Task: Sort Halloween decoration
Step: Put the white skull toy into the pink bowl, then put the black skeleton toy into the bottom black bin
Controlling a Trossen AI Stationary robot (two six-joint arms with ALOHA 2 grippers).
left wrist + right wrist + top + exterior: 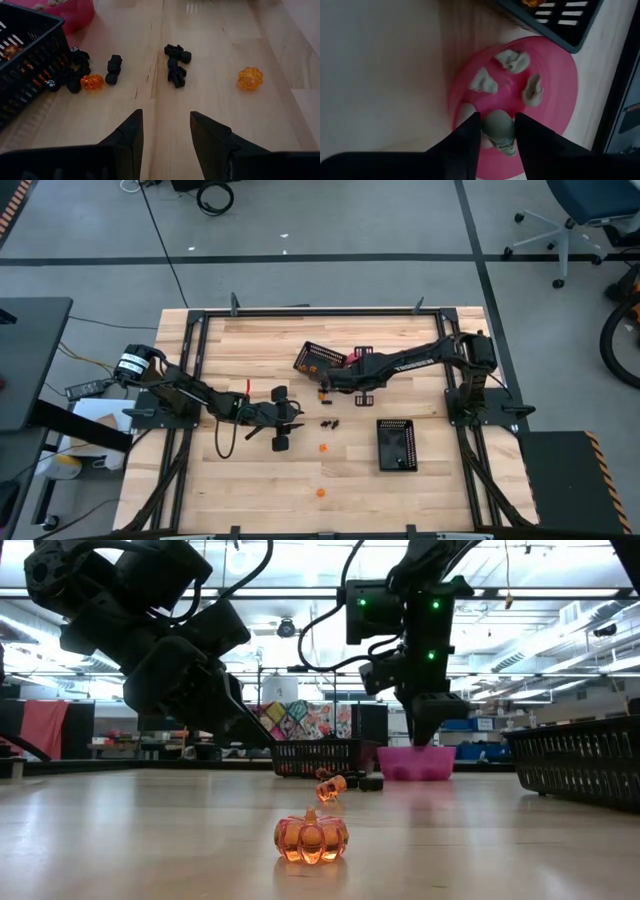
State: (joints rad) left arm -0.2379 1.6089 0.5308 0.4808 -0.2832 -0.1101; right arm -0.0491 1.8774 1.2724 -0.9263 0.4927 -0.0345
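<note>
where bowl [560, 70] rim, pale trinket [501, 131]

A lab or workshop hall: grey taped floor [330, 240], office chair [580, 220], cables, and ceiling strip lights [300, 602].

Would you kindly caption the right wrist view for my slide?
Right gripper holding a pale skull above the pink bowl of pale trinkets.

Left claw [165, 135] open, right claw [497, 132] part open.
</note>
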